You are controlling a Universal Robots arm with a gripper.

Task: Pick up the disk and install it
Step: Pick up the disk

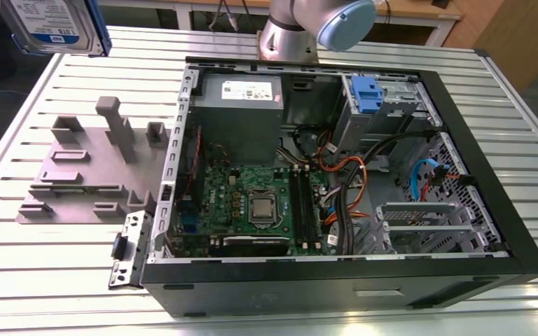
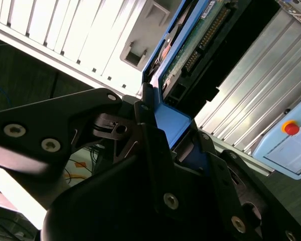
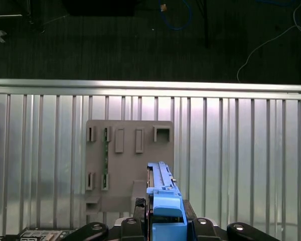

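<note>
Slatted aluminium table (image 1: 54,273) carries the whole scene, and the first wrist view has dark floor beyond its far edge. At the exterior view's left, high in the corner, the disk (image 1: 52,24) hangs clear of the slats with its white-and-blue label facing the camera and a blue rail down one side. Below it a grey plastic fixture (image 1: 87,171) with upright posts sits on the table, just beside the open computer case (image 1: 493,231). Inside the case, from the exterior view's left, come the grey power supply (image 1: 241,105) with a white sticker, the green motherboard (image 1: 250,203) in front of it, and then a blue clip (image 1: 367,94) standing in the drive bay above a tangle of orange and blue cables (image 1: 344,168). The arm's base (image 1: 293,31) stands behind the case.

In the second wrist view the gripper (image 2: 170,118) is pinching the disk (image 2: 190,45) by its blue rail, a black finger (image 2: 146,133) pressed against each side, the drive's circuit-board face turned to the lens. In the first wrist view the clamped disk (image 3: 162,193) is edge-on over the fixture (image 3: 125,160)
</note>
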